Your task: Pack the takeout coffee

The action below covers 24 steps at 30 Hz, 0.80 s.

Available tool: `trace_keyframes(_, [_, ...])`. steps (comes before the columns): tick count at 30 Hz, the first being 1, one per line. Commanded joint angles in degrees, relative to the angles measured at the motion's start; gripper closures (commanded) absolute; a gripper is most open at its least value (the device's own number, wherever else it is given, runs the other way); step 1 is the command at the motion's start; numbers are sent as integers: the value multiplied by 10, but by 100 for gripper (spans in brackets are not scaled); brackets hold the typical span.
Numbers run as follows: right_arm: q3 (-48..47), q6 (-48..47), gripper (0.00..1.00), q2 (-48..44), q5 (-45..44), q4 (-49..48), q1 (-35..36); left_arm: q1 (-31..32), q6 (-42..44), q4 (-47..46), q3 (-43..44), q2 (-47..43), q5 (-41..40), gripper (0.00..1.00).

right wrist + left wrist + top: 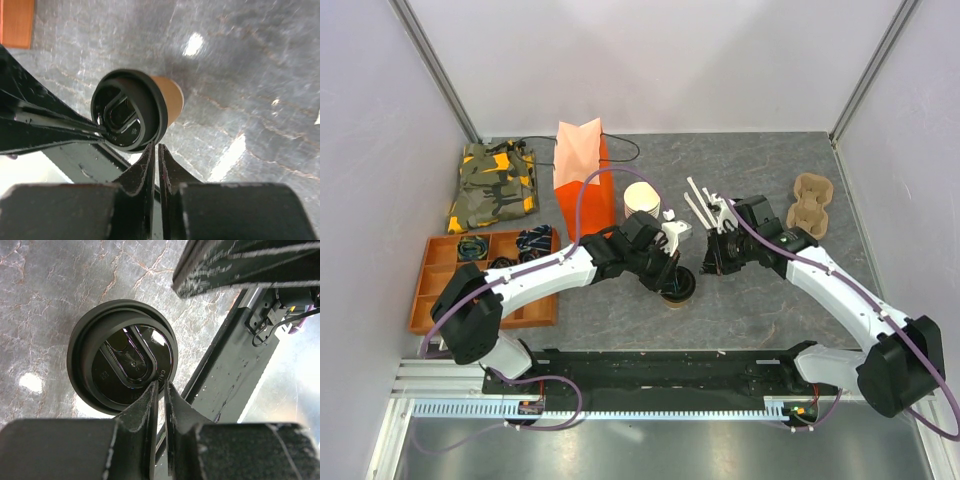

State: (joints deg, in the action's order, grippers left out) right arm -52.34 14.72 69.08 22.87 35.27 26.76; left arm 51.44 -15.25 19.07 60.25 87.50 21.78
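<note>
The takeout coffee (679, 288), a small tan cup with a black lid, stands upright on the grey table in front of the arms. My left gripper (670, 276) is shut and empty, its tips resting at the lid's rim; in the left wrist view (161, 386) the tips meet over the edge of the lid (122, 357). My right gripper (706, 265) is shut and empty just right of the cup; in the right wrist view (155, 146) its tips sit beside the lid (127, 111), with the tan cup wall (171, 97) showing. The orange bag (582, 168) stands open at the back.
A stack of lidless cream cups (642, 200) stands beside the bag. White sticks (698, 205) lie behind my right gripper. A pulp cup carrier (812, 206) is at the back right. An orange divided tray (435, 290) and a camouflage cloth (492, 186) are at the left.
</note>
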Motion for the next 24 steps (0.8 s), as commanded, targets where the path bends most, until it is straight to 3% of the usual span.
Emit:
trace_keyframes(1, [-30, -15, 87, 3, -29, 5, 2, -2, -8, 2, -2, 11, -1, 84])
trace_keyframes(14, [13, -9, 85, 40, 8, -77, 16, -11, -7, 5, -4, 19, -1, 85])
trace_keyframes(24, [-7, -18, 85, 33, -2, -49, 24, -13, -9, 5, -4, 28, 4, 86])
